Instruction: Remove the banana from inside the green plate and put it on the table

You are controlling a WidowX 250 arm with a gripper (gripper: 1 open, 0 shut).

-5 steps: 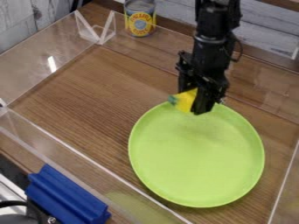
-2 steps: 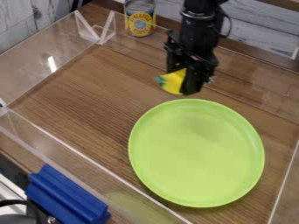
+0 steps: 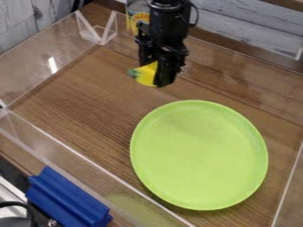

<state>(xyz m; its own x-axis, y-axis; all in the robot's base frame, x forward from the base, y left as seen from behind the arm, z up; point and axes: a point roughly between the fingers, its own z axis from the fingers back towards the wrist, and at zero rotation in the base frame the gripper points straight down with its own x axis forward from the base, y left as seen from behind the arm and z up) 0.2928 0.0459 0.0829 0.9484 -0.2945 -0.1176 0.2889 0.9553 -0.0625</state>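
Observation:
The small yellow banana [image 3: 145,74] with a green tip hangs above the brown wood-grain table [image 3: 83,106], held between the black fingers of my gripper [image 3: 158,74], which is shut on it. Gripper and banana are up and to the left of the green plate [image 3: 199,152]. The large lime-green plate lies flat at the lower right of the table with nothing on it.
Clear acrylic walls [image 3: 35,62] ring the tabletop. A yellow-labelled can [image 3: 141,18] stands at the back, just behind the arm, beside a clear acrylic stand [image 3: 97,28]. A blue block [image 3: 66,202] lies at the near left corner, outside the wall.
My gripper has carried the banana from over the plate's upper rim up and to the left, off the plate and over bare table. The plate has stayed put.

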